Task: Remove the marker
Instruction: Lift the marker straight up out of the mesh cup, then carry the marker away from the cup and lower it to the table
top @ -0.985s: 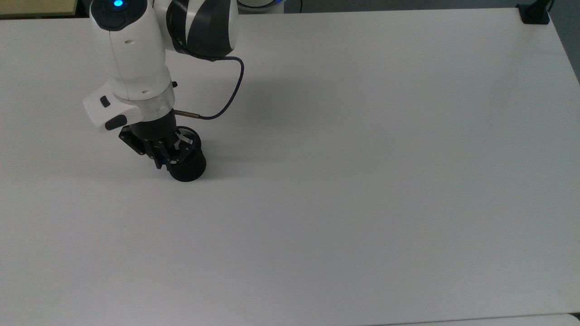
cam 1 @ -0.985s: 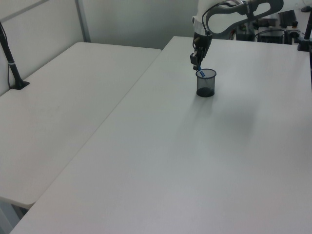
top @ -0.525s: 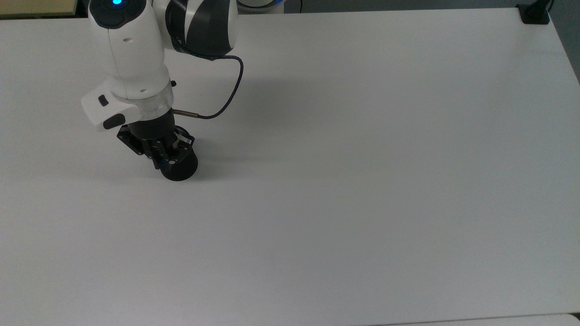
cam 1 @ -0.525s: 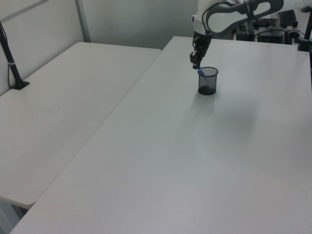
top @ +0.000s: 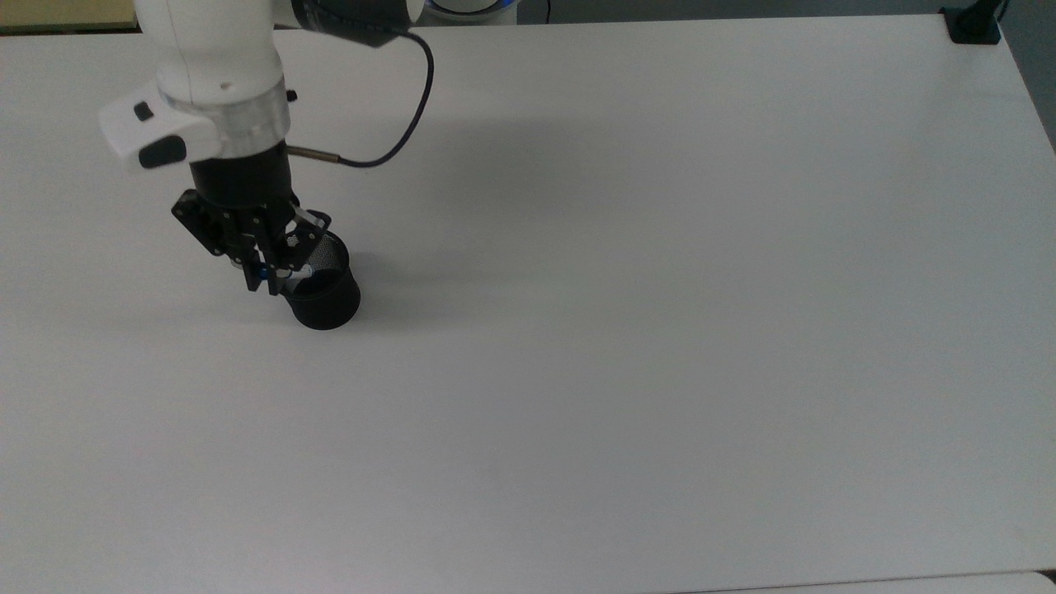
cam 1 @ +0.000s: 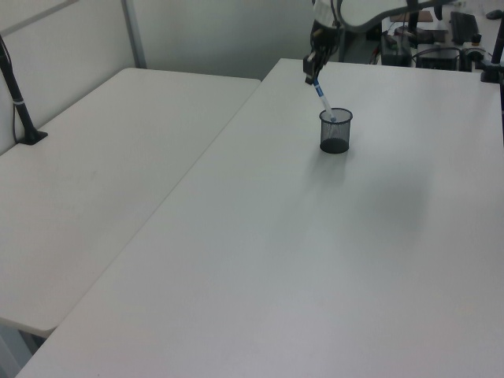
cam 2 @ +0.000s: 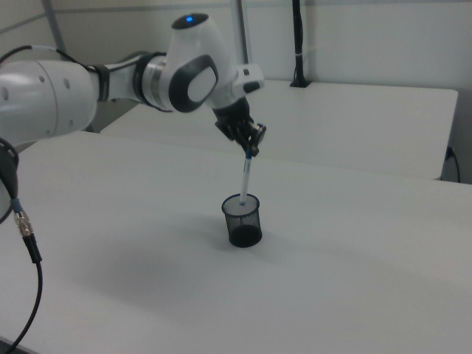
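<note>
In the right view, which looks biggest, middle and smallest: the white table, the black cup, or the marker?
1. The table, by far.
2. The black mesh cup.
3. The marker: about as long as the cup is tall, but far thinner.

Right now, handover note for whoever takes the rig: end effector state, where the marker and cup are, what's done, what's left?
End effector: shut on the slim white-barrelled marker with blue ends, gripping its top.
Marker: tilted, mostly raised, lower tip at the rim of the black mesh cup, not yet clear of it.
Cup: upright on the white table.
Done: grasp, most of the lift.
Left: lift the tip clear, set the marker down away from the cup.
</note>
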Tool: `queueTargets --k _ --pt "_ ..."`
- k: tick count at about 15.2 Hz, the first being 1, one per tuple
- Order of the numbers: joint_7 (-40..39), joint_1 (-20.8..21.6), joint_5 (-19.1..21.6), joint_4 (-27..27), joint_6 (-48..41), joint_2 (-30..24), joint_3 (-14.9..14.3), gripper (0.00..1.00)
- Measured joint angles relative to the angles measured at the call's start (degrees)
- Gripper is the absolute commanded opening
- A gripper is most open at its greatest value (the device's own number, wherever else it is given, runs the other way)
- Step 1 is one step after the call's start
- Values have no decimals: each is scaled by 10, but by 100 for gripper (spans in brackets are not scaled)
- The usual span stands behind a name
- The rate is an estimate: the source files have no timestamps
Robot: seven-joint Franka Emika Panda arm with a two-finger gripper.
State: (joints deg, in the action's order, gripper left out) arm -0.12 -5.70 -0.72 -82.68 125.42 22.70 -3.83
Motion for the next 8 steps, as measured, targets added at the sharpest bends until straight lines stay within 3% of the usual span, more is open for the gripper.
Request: queueTargets --k 3,8 --pt "0 2 19 1 -11 -47 2 1" --pt "0 21 40 -3 -148 -79 14 1"
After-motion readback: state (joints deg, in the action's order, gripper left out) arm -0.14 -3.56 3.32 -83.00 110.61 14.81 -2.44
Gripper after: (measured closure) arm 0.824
